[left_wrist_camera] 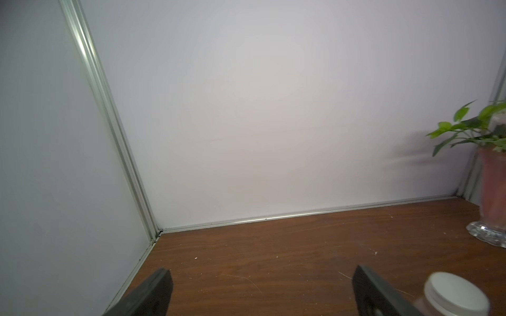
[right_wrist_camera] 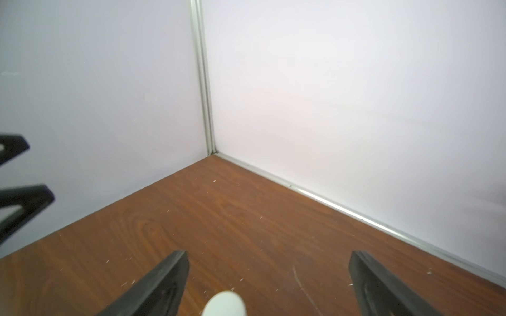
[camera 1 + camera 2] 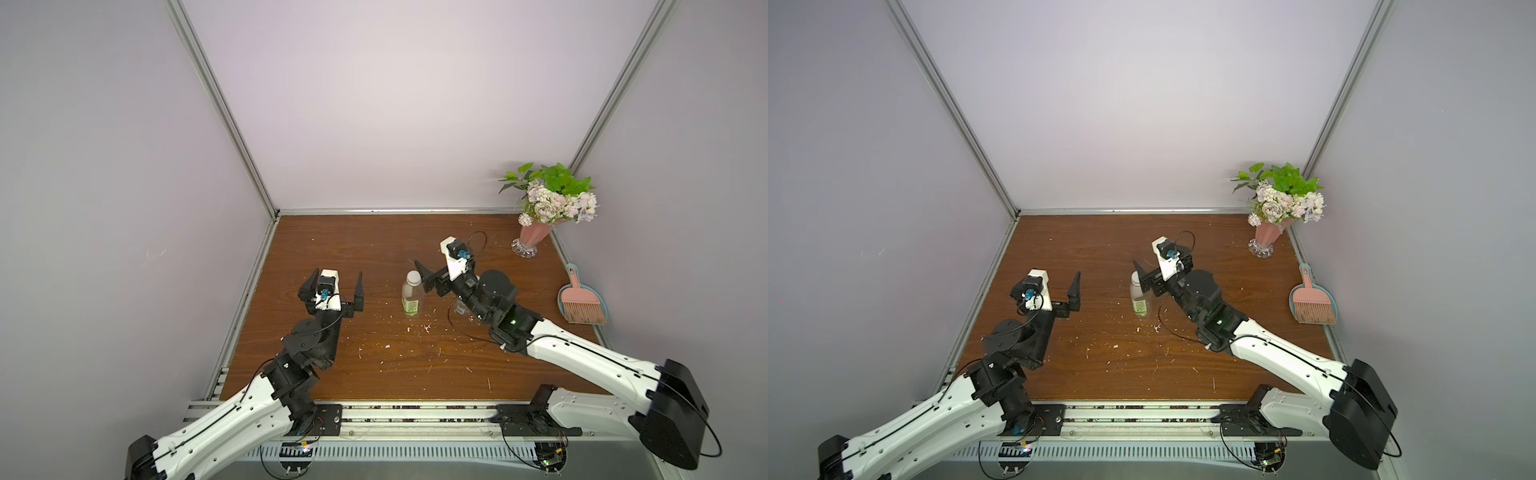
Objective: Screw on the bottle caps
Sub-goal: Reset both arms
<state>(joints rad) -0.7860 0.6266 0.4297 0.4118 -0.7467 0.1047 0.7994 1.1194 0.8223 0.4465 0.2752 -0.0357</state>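
Cap (image 3: pixel 413 276) sits on bottle (image 3: pixel 410 302) at centre of table (image 3: pixel 332 374); right gripper (image 2: pixel 269 255) close by, fingers apart, and left gripper (image 1: pixel 261 272) apart, empty, well aside; likely done twisting, so next draw both arms back without tipping bottle.

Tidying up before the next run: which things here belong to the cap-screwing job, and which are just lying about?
Job: green-labelled bottle; white cap, on its neck; what looks like a clear bottle, mostly hidden under the right arm.
Lying about: flower vase; brush and dustpan; white crumbs.
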